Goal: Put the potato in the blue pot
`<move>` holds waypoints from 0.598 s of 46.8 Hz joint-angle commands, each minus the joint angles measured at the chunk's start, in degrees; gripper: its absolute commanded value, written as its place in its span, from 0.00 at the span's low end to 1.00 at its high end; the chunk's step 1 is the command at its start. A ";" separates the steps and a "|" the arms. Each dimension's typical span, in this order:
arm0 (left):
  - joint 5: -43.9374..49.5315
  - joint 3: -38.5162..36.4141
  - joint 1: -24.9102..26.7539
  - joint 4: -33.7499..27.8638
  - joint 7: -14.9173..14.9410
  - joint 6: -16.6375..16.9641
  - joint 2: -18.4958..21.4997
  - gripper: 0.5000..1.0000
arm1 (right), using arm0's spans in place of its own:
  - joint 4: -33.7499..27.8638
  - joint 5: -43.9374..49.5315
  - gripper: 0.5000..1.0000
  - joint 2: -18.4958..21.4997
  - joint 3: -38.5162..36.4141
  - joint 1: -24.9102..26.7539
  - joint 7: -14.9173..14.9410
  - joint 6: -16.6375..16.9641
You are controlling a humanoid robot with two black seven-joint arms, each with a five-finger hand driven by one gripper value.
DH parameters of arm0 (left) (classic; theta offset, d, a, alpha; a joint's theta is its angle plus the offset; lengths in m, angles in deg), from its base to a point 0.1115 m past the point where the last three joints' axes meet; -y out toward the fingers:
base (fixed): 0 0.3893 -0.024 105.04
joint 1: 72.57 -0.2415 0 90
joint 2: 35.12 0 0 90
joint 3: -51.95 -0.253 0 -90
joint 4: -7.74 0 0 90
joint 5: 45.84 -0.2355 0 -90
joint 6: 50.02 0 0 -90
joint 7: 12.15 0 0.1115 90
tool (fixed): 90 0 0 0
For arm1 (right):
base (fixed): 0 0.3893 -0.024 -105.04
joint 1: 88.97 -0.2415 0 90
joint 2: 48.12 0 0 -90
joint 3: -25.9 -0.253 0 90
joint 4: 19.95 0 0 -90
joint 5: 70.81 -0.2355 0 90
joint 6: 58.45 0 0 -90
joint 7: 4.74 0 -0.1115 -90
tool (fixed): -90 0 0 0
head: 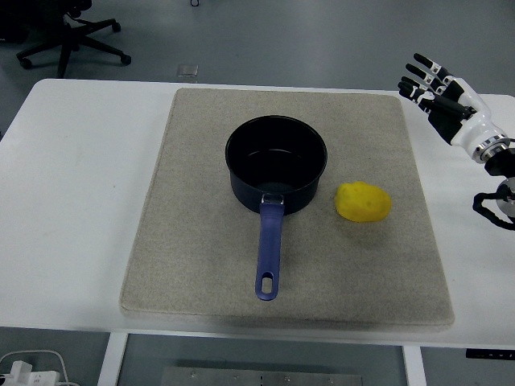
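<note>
A yellow potato [363,202] lies on the beige mat [193,241], just right of the blue pot [276,163]. The pot stands near the mat's middle, nothing inside it, its blue handle [269,251] pointing toward the near edge. My right hand [438,92] is raised at the far right, above the table beyond the mat's right edge, fingers spread and holding nothing. It is well to the right of and behind the potato. My left arm does not show.
The mat lies on a white table [72,193]. A black office chair base [72,40] stands on the floor beyond the far left corner. Cables and a plug [28,371] lie on the floor at the bottom left.
</note>
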 commanded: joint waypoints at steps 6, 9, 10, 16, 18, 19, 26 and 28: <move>0.09 0.20 0.11 0.14 -0.07 0.41 0.00 0.99 | 0.05 0.00 0.86 -0.15 0.15 0.00 0.00 -0.44; 0.09 0.20 0.20 0.14 -0.07 0.50 0.00 0.99 | 0.05 0.00 0.86 -0.50 0.33 0.00 -0.09 -0.44; 0.09 0.12 0.20 0.14 0.01 0.50 0.00 0.99 | 0.05 0.00 0.86 -0.59 0.41 0.00 0.00 -0.44; 0.09 0.12 0.11 0.14 -0.07 0.58 0.00 0.99 | 0.05 0.09 0.86 -0.86 0.59 0.00 0.00 -0.44; 0.09 0.12 0.11 0.14 -0.07 0.58 0.00 0.99 | -0.04 0.09 0.86 -0.94 0.50 -0.08 0.00 -0.44; 0.09 0.12 0.11 0.14 -0.07 0.58 0.00 0.99 | -0.04 0.09 0.86 -0.94 0.50 -0.09 0.00 -0.44; 0.09 0.03 0.11 0.14 0.02 0.58 0.00 0.99 | -0.04 0.00 0.86 -0.94 0.76 -1.22 -0.27 -0.44; 0.09 0.12 0.11 0.14 -0.07 0.58 0.00 0.99 | -0.04 0.00 0.86 -0.94 0.77 -1.40 -0.27 -0.26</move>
